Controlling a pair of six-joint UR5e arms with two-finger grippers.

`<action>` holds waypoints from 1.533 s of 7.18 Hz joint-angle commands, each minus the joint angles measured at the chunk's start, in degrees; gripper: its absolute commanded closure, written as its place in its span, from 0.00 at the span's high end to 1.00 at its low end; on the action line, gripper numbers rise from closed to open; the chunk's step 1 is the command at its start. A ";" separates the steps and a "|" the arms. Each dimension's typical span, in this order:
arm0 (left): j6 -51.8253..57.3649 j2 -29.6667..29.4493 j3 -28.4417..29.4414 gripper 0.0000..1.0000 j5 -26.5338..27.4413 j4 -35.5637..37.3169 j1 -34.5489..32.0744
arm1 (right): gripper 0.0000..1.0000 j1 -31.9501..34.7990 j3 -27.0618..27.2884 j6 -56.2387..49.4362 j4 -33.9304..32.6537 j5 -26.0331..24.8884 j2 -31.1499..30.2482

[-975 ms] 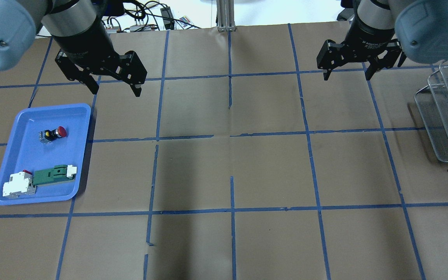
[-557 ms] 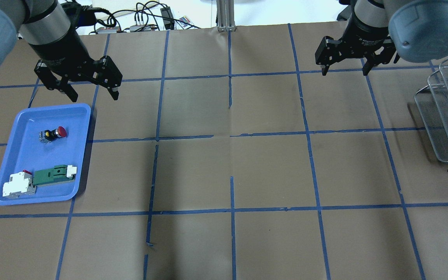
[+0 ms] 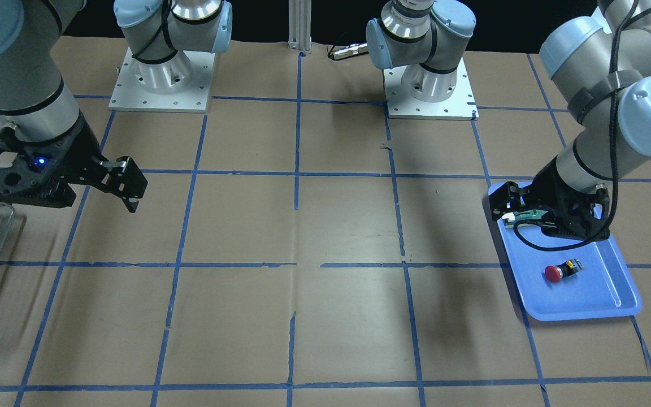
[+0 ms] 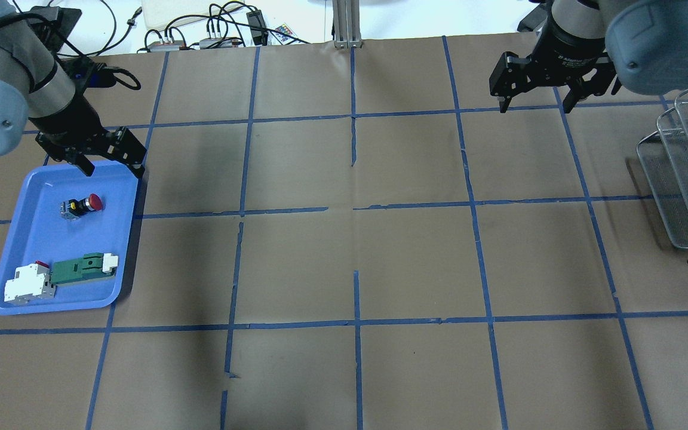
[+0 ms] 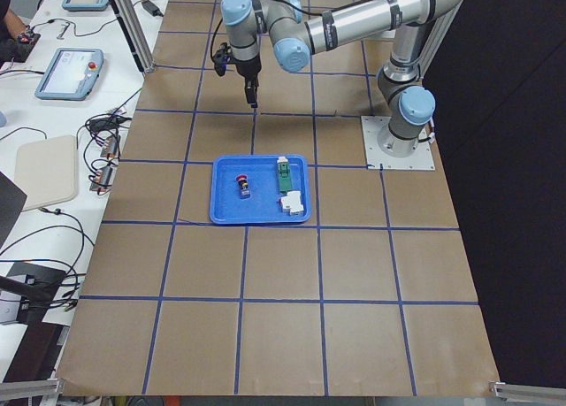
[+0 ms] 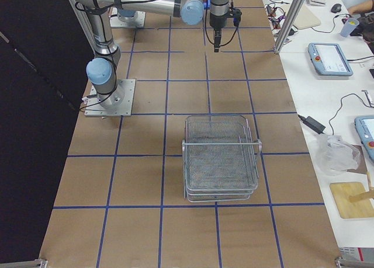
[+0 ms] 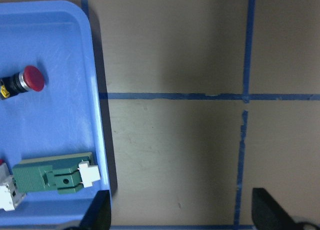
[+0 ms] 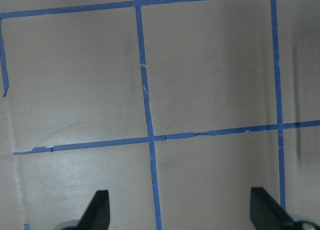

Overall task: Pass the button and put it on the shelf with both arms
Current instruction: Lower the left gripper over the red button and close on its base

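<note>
The button, with a red cap and black body, lies on its side in the far half of the blue tray. It also shows in the front view and the left wrist view. My left gripper is open and empty. It hangs over the tray's far right corner, a little beyond the button. My right gripper is open and empty above the far right of the table. The wire-mesh shelf stands at the right edge, also seen in the right exterior view.
A green-and-white connector and a white block lie in the tray's near half. Cables and boxes lie beyond the far table edge, beside an aluminium post. Brown paper with a blue tape grid covers the table.
My left gripper has moved left and down, from over the bare table to the tray's far right corner. The right gripper has barely shifted. The button has not moved.
</note>
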 commanded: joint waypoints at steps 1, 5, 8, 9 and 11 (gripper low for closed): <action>27.61 -3.39 -2.81 1.00 -0.02 9.50 7.39 | 1.00 -0.14 -0.24 0.00 -0.08 -0.08 -0.06; 69.79 -11.56 -5.55 1.00 -0.72 29.63 14.45 | 1.00 0.39 -0.60 1.92 2.11 0.36 -0.32; 70.88 -16.76 -6.24 1.00 -0.11 32.58 14.45 | 1.00 2.84 -0.50 4.04 6.85 7.25 -1.37; 70.89 -17.03 -7.03 0.90 -0.11 32.49 14.45 | 1.00 2.94 -0.60 2.21 7.55 7.92 -1.46; 70.45 -16.24 -7.65 0.32 -0.11 32.05 14.45 | 1.00 4.08 0.01 -6.57 9.14 7.31 -2.51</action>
